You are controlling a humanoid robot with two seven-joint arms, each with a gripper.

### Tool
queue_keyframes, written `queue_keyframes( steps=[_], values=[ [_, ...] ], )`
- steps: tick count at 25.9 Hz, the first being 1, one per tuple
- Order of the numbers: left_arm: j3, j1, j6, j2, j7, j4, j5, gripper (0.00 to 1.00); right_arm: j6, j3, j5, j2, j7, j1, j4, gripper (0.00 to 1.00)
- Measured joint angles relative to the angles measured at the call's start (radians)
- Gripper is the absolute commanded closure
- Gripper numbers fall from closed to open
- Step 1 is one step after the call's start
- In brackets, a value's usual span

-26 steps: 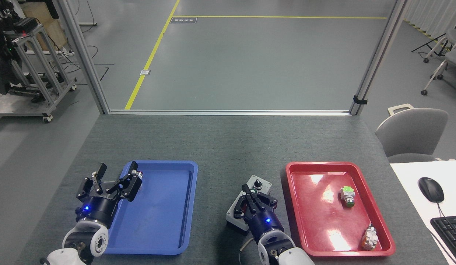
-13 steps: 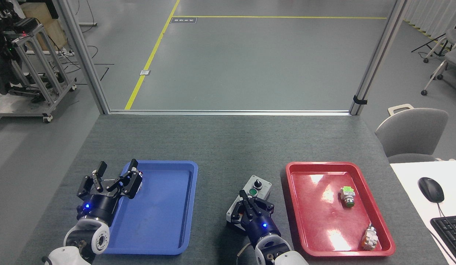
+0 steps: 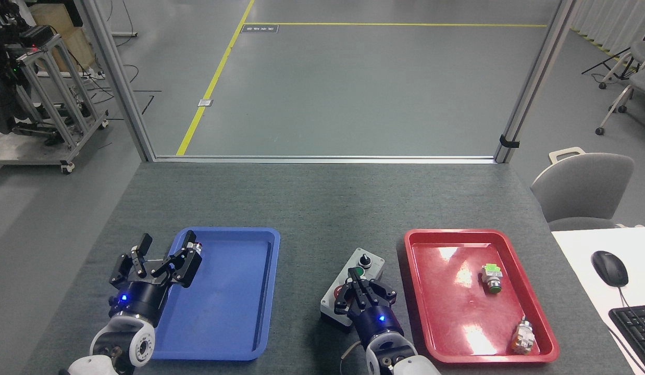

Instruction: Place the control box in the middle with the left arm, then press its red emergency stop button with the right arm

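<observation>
Half the control box (image 3: 337,298) under right claw (image 3: 360,285)

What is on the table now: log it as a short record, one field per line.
control box: on the grey mat between the trays, tilted
right gripper: over the box's near end, partly hiding the large red button; open or shut unclear
left gripper: open, empty, at the blue tray's left rim
blue tray: one small switch part, mostly hidden by the left gripper
red tray: two small switch parts

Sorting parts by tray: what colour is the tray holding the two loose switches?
Red tray, clear in the head view.
</observation>
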Motion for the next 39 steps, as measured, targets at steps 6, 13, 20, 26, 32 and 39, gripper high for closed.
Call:
queue_keyframes(
  steps=[6, 13, 20, 26, 32, 39],
  values=[
    [-0.004, 0.05, -0.001, -0.032, 0.009, -0.011, 0.0, 0.01, 0.078, -0.222, -0.007, -0.018, 0.014, -0.006, -0.1, 0.0],
    [-0.01, 0.129, -0.008, -0.051, 0.031, -0.012, -0.002, 0.01, 0.076, -0.38, -0.009, -0.069, 0.011, 0.04, -0.194, 0.0],
    [-0.01, 0.145, -0.011, -0.064, 0.042, -0.01, 0.011, 0.01, 0.033, -0.394, -0.008, -0.1, 0.003, 0.172, -0.36, 0.0],
    [-0.008, 0.145, -0.012, -0.072, 0.042, -0.01, 0.014, 0.01, 0.022, -0.387, -0.002, -0.098, 0.001, 0.193, -0.384, 0.0],
    [-0.008, 0.145, -0.012, -0.073, 0.042, -0.009, 0.014, 0.01, 0.025, -0.378, 0.008, -0.09, 0.0, 0.189, -0.393, 0.0],
    [-0.008, 0.145, -0.011, -0.073, 0.042, -0.008, 0.014, 0.01, 0.025, -0.322, 0.058, -0.081, 0.004, 0.199, -0.409, 0.0]
  ],
)
